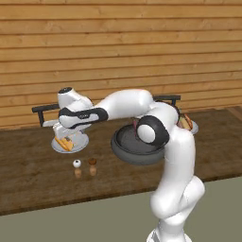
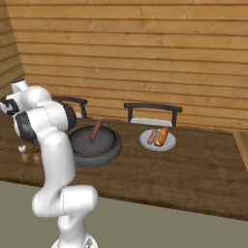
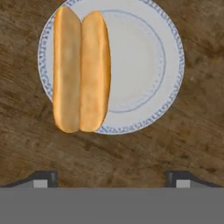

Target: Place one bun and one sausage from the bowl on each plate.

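Dark brown wooden bench (image 1: 38,179), two small shakers (image 1: 85,167) standing side by side, one white-capped, one brown-capped, two dark-framed chairs (image 2: 153,114) behind, horizontal wood-plank wall (image 2: 145,53)

The arm hid the near plate's (image 1: 80,142) far part and much of the bowl (image 1: 124,146) in the left base view. The far plate (image 1: 194,126) peeked from behind the arm. Two small shakers (image 1: 77,163) near the table's (image 1: 38,170) front edge were white-capped and brown-capped.

Arm stretched left, gripper open

The gripper (image 3: 112,177) points straight down, jaws spread wide and empty, its fingertips (image 3: 43,178) set far apart; the white arm (image 1: 127,106) is bent at the elbow.
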